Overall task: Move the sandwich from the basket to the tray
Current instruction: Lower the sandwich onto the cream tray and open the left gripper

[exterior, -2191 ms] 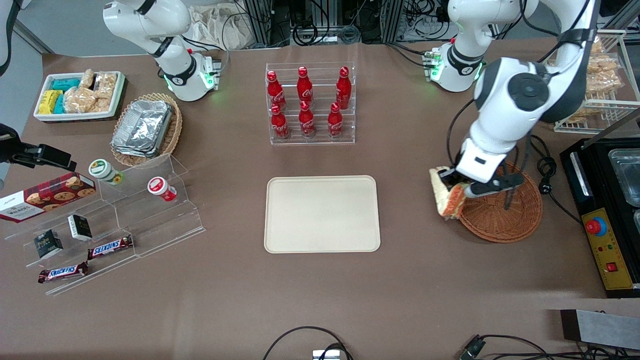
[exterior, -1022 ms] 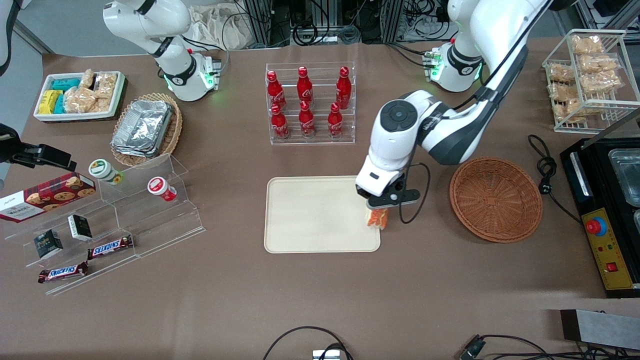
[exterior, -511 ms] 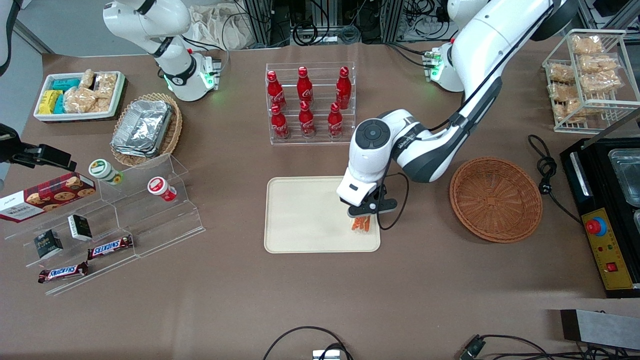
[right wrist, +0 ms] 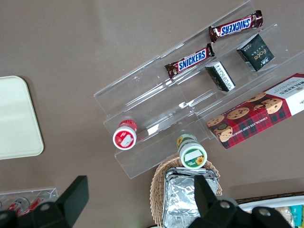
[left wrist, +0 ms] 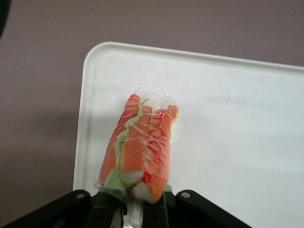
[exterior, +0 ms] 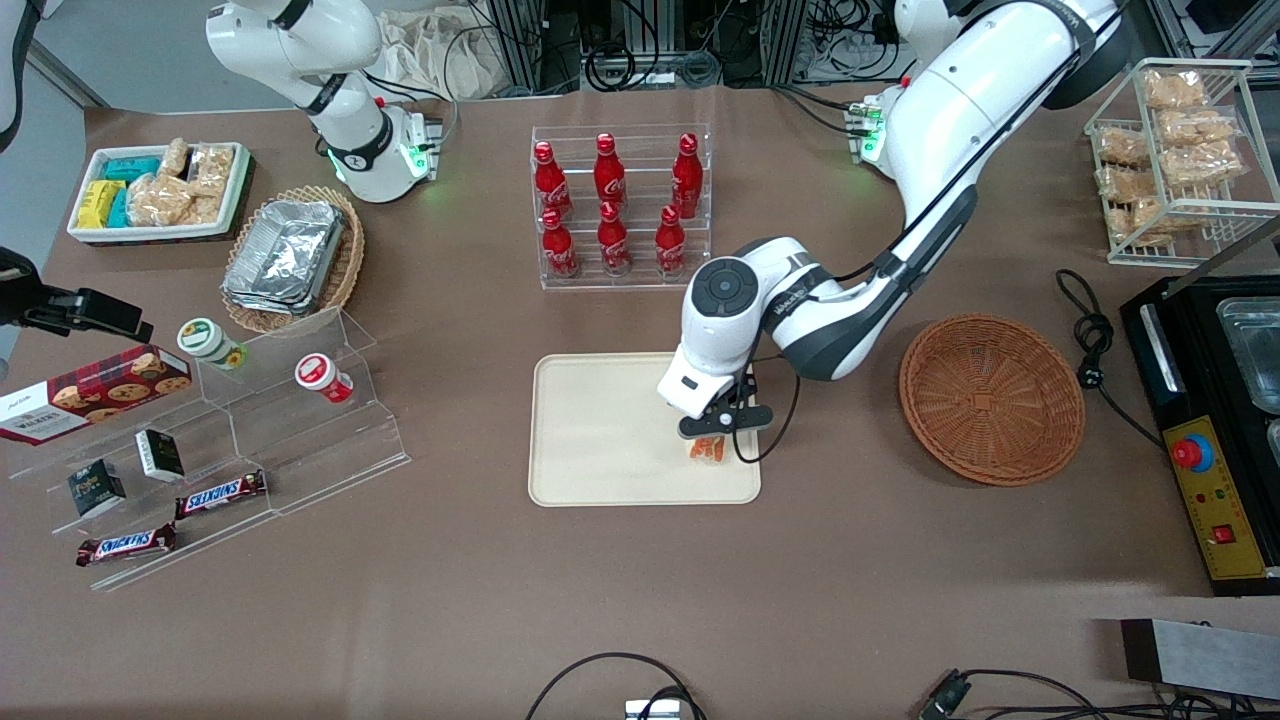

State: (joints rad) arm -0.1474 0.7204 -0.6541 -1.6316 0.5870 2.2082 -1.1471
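**Me:** The sandwich (left wrist: 142,152) is in my tool (exterior: 712,437). My tool is squeezed tight on its bread end, and the orange and green filling faces up.

**Friend:** Where is it now? Is it on the tray?

**Me:** It hangs over the tray, near the corner closest to the basket (exterior: 992,398). I think it is low, but I cannot tell if it touches the tray.

**Friend:** Why do you hold it by that end?

**Me:** I think the bread end is flat and thin, so my two fingers can pinch it. The wrap is slippery, so I hold on tight.

**Friend:** Is the basket empty?

**Me:** Yes, I see nothing in it. It sits on the tabletop (exterior: 640,600), well apart from the tray, toward my arm's end.

**Friend:** What comes next, do you think?

**Me:** I think I should go down a little and let go. The sandwich is standing on its edge, so it may tip over when I do. It is close to the rim, so it could flop onto it.
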